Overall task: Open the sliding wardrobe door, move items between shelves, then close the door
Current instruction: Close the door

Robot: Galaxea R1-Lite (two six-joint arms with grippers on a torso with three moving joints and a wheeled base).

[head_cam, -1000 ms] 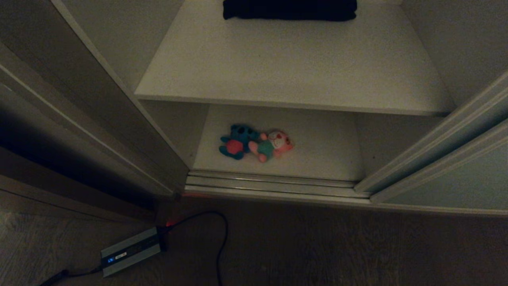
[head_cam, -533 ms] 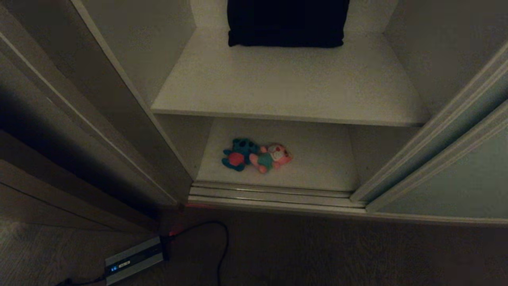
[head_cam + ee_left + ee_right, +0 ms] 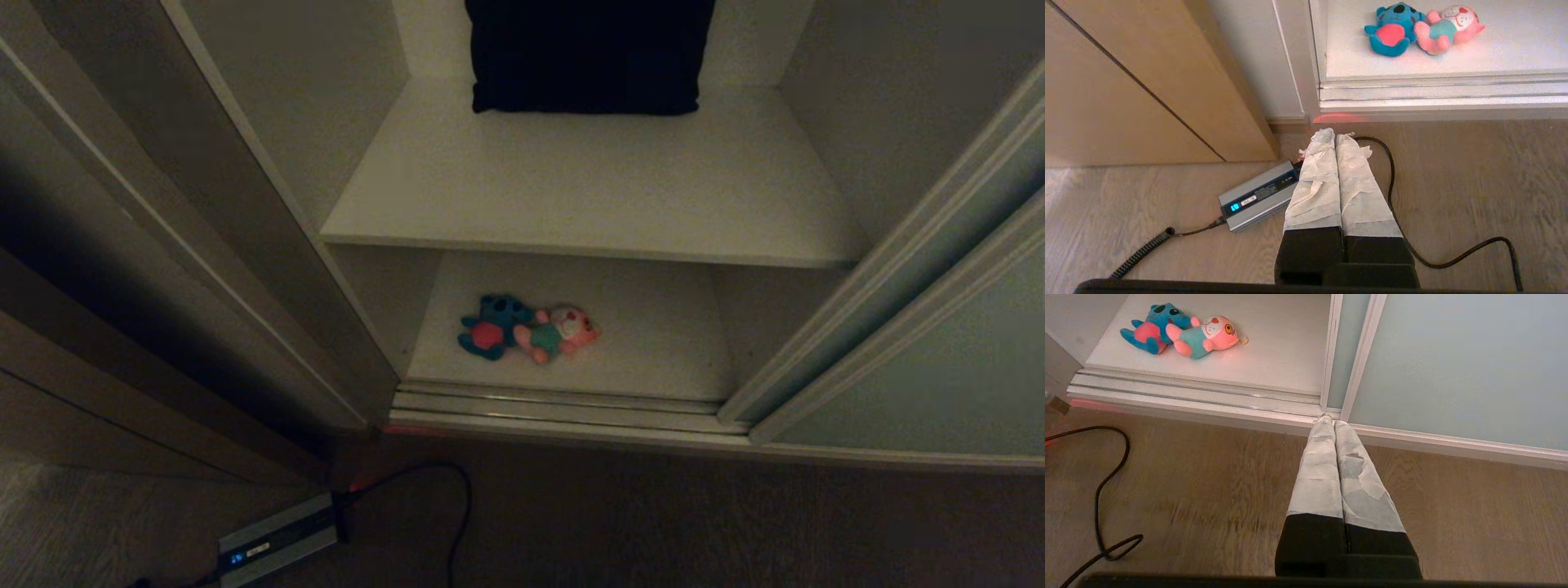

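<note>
Wood-grain floor (image 3: 620,523) runs up to an open wardrobe, its two white shelves in plain view. Lower shelf (image 3: 653,343) carries both plush toys near its front edge, left of centre: teal-blue toy (image 3: 490,327) with red belly on the left, pink toy (image 3: 559,331) in a teal outfit on the right, lying side by side and touching. Upper shelf (image 3: 588,188) has a black cushion (image 3: 584,53) at its far end against the back wall. Sliding wardrobe door (image 3: 939,367), grey-green with a pale metal frame, sits pushed to the right, leaving the opening uncovered; floor tracks (image 3: 563,404) run along the near edge of the lower shelf. Brown wooden casing (image 3: 122,310) stands on the left. Grey power box (image 3: 277,543) with a blue-lit panel lies on the floor at near left, black cable (image 3: 457,506) looping from it. Left hand (image 3: 1336,136) hangs over the floor above that box, taped fingers pressed together, holding nothing. Right hand (image 3: 1329,418) hangs over the floor near the door's bottom rail, fingers likewise closed and empty.
</note>
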